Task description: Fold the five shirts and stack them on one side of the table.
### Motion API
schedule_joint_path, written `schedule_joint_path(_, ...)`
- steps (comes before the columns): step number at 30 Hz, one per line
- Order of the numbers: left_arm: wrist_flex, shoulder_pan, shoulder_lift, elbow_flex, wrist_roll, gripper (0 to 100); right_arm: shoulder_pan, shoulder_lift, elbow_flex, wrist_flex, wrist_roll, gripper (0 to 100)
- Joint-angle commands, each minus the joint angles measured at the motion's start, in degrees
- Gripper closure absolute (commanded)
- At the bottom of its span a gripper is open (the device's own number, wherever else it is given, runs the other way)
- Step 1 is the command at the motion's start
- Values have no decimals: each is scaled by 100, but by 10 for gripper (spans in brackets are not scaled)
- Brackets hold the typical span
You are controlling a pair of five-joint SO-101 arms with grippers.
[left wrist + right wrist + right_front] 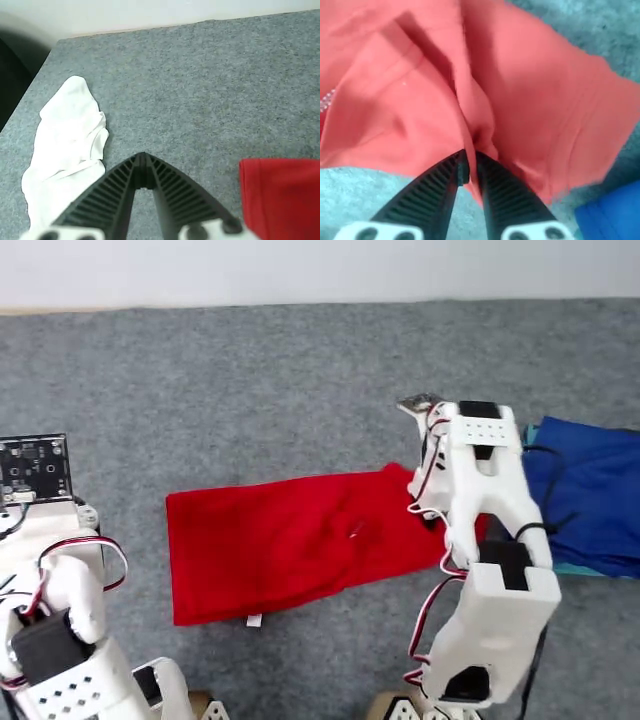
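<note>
Three shirts could be counted. One long red shirt (290, 540) of soft cloth lay folded into a band across the middle of the grey, felt-covered table (300, 370). One dark blue shirt (590, 500) lay at the table's right edge, just beside the red one's right end. One crumpled white shirt (65, 145) lay far out on the left side, well apart from the red band. A thin strip of teal cloth (580, 568) showed under the near edge of the blue shirt; whether it was another shirt could not be told. A small white tag (254, 620) stuck out at the red shirt's near edge. There were two arms. The white right arm (480, 500) stood over the red shirt's right end, covering that end and part of the blue shirt's left border from above. The right tool (468, 156) was closed, pinching a raised ridge of the red cloth between its black ribbed fingers (437, 185); the blue shirt's corner (615, 217) lay near it. The left arm (60, 640) sat at the near left corner. The left tool (144, 159) was closed with its tips together and gripped nothing, above bare felt between the white shirt and the red shirt's left end (282, 195).
</note>
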Motion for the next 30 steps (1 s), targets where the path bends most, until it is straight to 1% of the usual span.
schedule_joint_path(1, 9, -26, -53, -92, -53, 996, 303, -75, -273, 251, 360, 984)
schedule_joint_path(6, 9, -26, -53, -92, -53, 996, 866, -75, -273, 514, 809, 984)
schedule_joint_path(9, 0, -26, -53, -92, -53, 996, 1086, -75, -273, 769, 1064, 984)
schedule_joint_path(15, -18, -9, -53, -92, -53, 996, 1200, -75, -264, 1156, 1327, 984)
schedule_joint_path(19, -26, -9, -53, -92, -53, 996, 1209, -75, -264, 1332, 1371, 984)
schedule_joint_path(23, -26, -9, -53, -101, -53, 996, 1218, -22, -167, 1288, 1371, 984)
schedule_joint_path(28, -35, -9, -53, -101, -53, 996, 1270, -180, 343, 743, 1380, 976)
schedule_joint_path(30, -35, -9, -53, -101, -53, 996, 1332, -453, 413, 673, 1371, 939)
